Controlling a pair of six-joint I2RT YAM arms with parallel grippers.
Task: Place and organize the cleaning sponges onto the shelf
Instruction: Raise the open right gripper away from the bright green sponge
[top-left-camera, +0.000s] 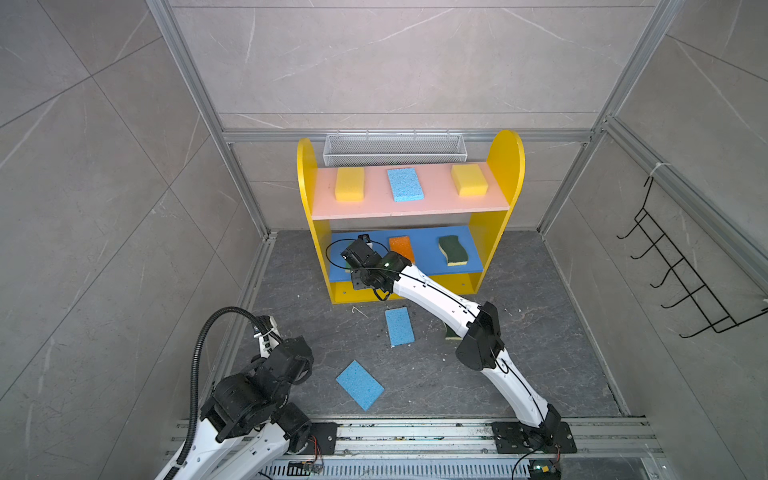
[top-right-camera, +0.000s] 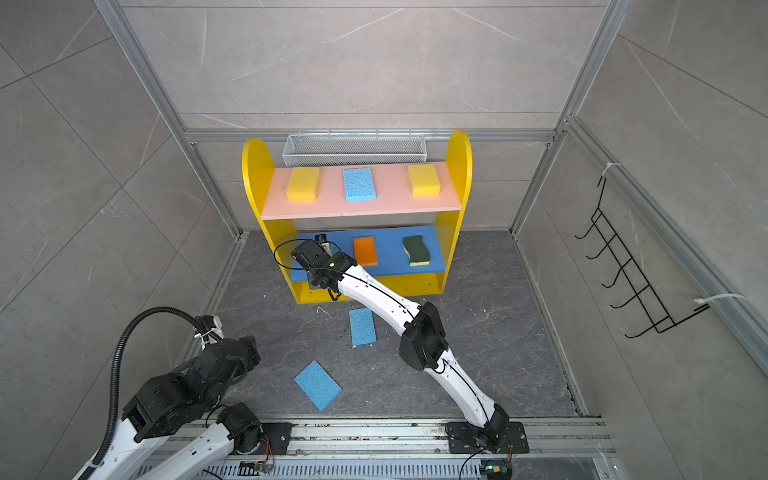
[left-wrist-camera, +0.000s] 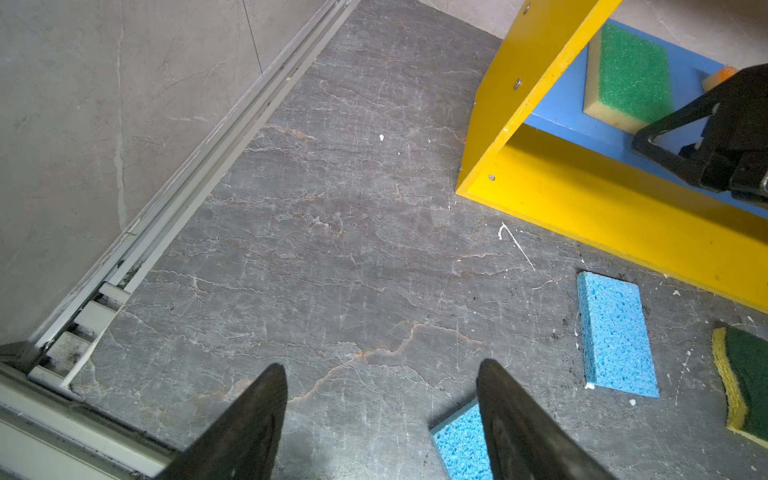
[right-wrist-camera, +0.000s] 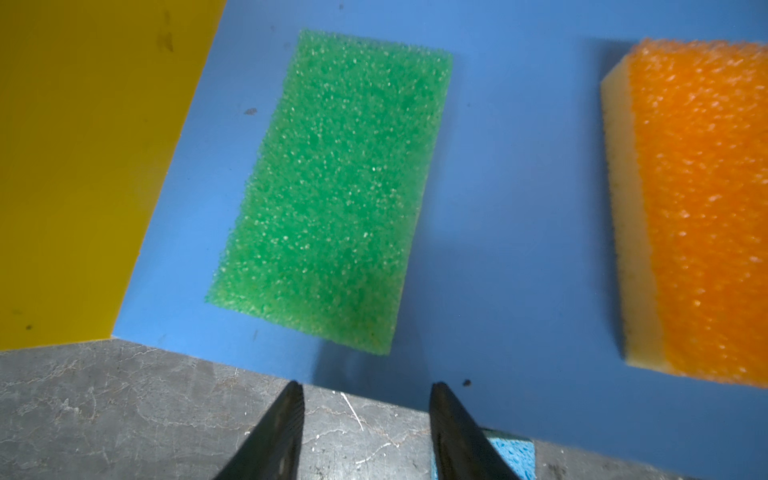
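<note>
Right jaws spread, empty, at the front lip of the blue middle board (right-wrist-camera: 519, 208) of the shelf (top-left-camera: 505, 166); left jaws spread, empty, over the tabletop (left-wrist-camera: 332, 249).
I judge a careless pull-back could snag the bright green sponge (right-wrist-camera: 332, 191) just ahead and drag it off; it lies flat, coarse-pored, slightly skewed, well clear of the orange sponge (right-wrist-camera: 698, 208).
</note>
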